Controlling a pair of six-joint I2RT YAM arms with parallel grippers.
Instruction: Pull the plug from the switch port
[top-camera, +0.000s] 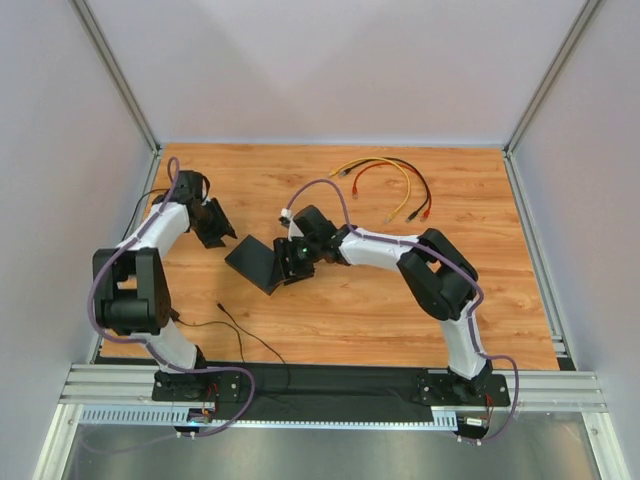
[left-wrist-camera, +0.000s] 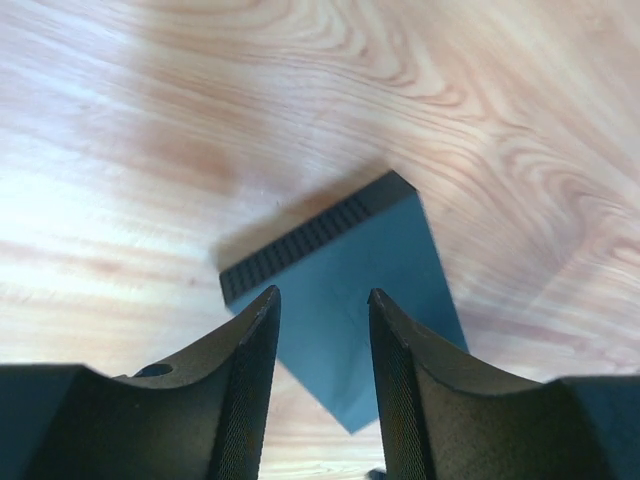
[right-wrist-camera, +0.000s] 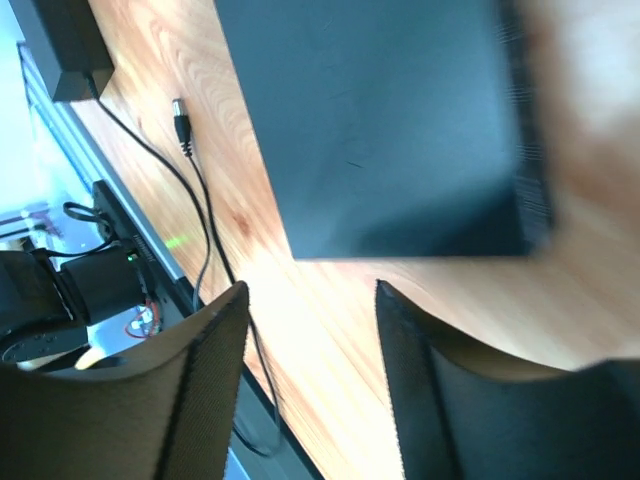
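From the top external view, a flat matte-black rectangular switch (top-camera: 255, 262) lies on the light-brown wooden table (top-camera: 350, 310), left of centre and turned cornerwise. The left gripper (top-camera: 212, 222) sits just beyond the switch's far-left corner, apart from it. The right gripper (top-camera: 292, 258) is at the switch's right edge; whether it touches cannot be told from here. A bundle of yellow, red and black patch cables (top-camera: 385, 180) lies curled at the far right, well apart from the switch. A thin black cable (top-camera: 240, 330) runs from the near edge of the table and ends in a small plug (top-camera: 218, 304), which lies loose on the wood near the switch's near-left side, not touching it.

In the left wrist view, the left gripper (left-wrist-camera: 324, 300) has its two dark fingers (left-wrist-camera: 250, 390) standing apart with nothing between them. Beyond the tips, the switch (left-wrist-camera: 370, 290) rests flat on the table (left-wrist-camera: 150, 150), its ribbed side facing away to the upper left.

In the right wrist view, the right gripper (right-wrist-camera: 312, 292) is parted too, holding nothing, with bare wood showing in the gap. The switch (right-wrist-camera: 390, 130) fills the upper part of the view, its near corner just beyond the fingertips. To the left, the thin black cable (right-wrist-camera: 205, 230) lies on the table (right-wrist-camera: 590, 290), and its plug (right-wrist-camera: 180, 108) rests free beside the switch, apart from it.
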